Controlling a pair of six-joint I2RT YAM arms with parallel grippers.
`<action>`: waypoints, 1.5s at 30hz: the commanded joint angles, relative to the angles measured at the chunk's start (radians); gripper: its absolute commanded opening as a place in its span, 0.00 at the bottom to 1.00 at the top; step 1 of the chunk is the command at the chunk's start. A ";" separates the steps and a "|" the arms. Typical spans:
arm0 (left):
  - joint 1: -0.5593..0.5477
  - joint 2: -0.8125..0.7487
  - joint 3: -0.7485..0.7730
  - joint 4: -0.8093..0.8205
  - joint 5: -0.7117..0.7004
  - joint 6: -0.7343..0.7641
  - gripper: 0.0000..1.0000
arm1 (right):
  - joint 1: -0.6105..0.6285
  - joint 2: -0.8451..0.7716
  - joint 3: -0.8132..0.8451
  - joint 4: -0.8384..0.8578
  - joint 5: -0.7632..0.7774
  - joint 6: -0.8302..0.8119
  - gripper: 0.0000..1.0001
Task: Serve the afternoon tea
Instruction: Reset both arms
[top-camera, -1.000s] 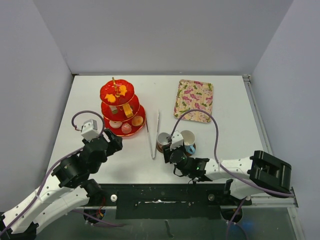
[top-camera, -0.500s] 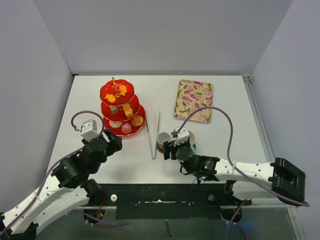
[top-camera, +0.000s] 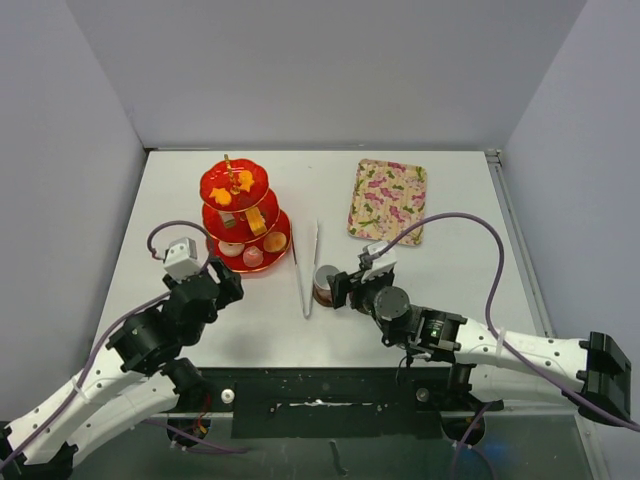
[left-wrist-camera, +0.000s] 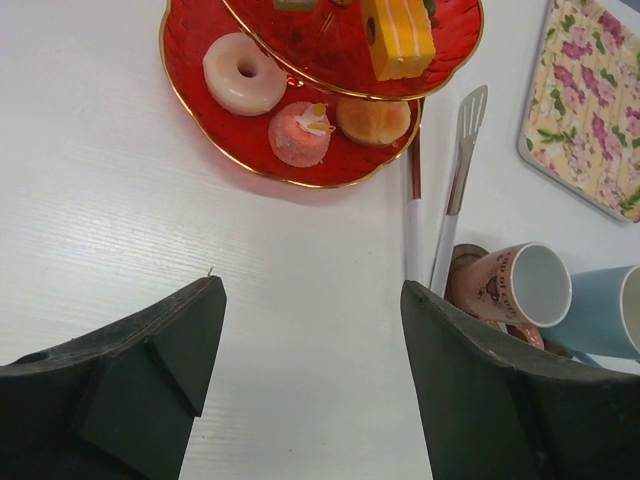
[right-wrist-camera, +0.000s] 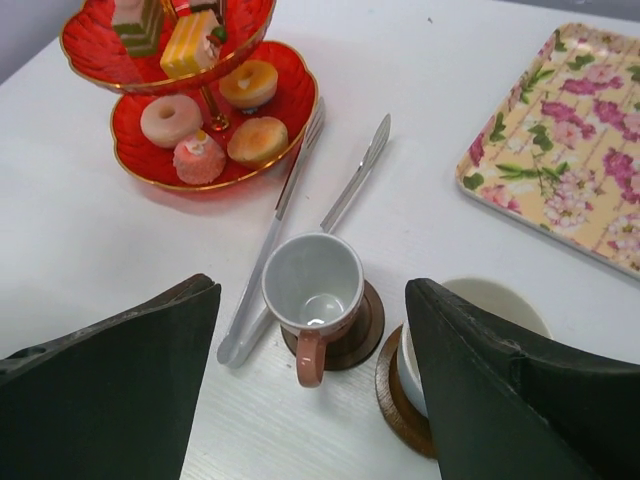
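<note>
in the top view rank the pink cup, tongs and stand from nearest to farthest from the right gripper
1. pink cup, right at the fingertips of the right gripper
2. tongs, lying just beyond the cup on its left
3. stand, farthest, back and to the left past the tongs

Red stand (left-wrist-camera: 215, 125) w/ cakes (left-wrist-camera: 300, 135), tongs (left-wrist-camera: 460, 170), pink cup (left-wrist-camera: 505, 290)
</note>
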 joint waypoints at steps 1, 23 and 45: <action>0.000 0.020 0.055 0.032 -0.058 0.050 0.71 | -0.008 -0.042 0.081 0.021 0.037 -0.100 0.78; 0.776 0.192 0.109 0.260 0.441 0.462 0.71 | -0.539 -0.204 0.230 -0.240 -0.141 -0.198 0.87; 1.028 0.199 0.492 0.213 0.404 0.460 0.71 | -1.281 -0.170 0.689 -0.668 -0.674 -0.202 0.97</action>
